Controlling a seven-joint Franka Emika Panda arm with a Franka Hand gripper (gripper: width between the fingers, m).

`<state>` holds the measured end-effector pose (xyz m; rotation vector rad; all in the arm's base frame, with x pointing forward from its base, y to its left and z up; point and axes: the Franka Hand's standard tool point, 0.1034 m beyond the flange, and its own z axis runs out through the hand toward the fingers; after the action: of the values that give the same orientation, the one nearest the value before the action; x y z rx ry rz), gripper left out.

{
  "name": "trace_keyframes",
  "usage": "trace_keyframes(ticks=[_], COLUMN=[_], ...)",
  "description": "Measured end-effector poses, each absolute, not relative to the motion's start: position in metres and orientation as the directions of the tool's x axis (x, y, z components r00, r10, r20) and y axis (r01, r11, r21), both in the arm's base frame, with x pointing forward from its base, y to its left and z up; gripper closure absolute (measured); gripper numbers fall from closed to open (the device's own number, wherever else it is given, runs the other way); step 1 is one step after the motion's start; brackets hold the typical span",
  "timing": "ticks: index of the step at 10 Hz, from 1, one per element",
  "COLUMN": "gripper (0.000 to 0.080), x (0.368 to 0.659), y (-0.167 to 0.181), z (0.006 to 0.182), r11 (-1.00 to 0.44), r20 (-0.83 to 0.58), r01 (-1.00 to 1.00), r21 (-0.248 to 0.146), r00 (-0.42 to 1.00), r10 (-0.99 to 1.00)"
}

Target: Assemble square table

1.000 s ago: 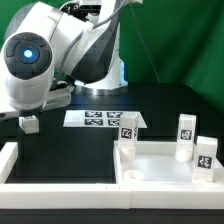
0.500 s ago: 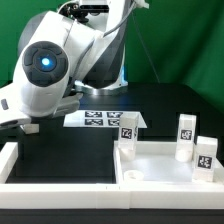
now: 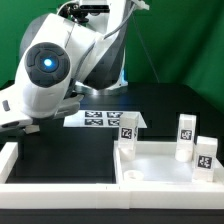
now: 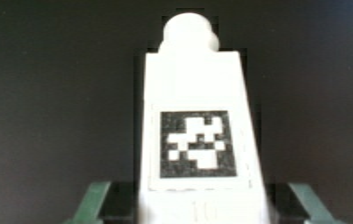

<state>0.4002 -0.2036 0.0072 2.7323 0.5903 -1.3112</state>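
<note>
A white table leg [image 4: 198, 120] with a black-and-white tag lies on the black table, straight between my gripper's [image 4: 201, 204] green fingers [image 4: 98, 200]. The jaws stand on either side of it, with a dark gap showing on each side. In the exterior view my gripper [image 3: 27, 126] is low over the table at the exterior view's left, and the hand hides most of that leg. The white square table top [image 3: 160, 165] sits at the exterior view's right. Three tagged legs [image 3: 185, 136] stand on or beside it.
The marker board [image 3: 100, 119] lies flat behind the table top, near the arm's base. A long low white border wall [image 3: 60, 187] runs along the front and up the exterior view's left side. A green backdrop closes the far side.
The arm has shifted only a little, keeping the hand low over the lying leg. In the last half second it has hardly moved.
</note>
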Motion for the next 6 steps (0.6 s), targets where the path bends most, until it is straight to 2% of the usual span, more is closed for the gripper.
trace_keyframes(ticks=[6], gripper=[0.0511], x=[0.4019], y=[-0.2007], z=[0.0104], r11=[-0.929], r20=[-0.768], r01=[0.353], r21=[-0.115], r00=[0.561], r10=[0.309])
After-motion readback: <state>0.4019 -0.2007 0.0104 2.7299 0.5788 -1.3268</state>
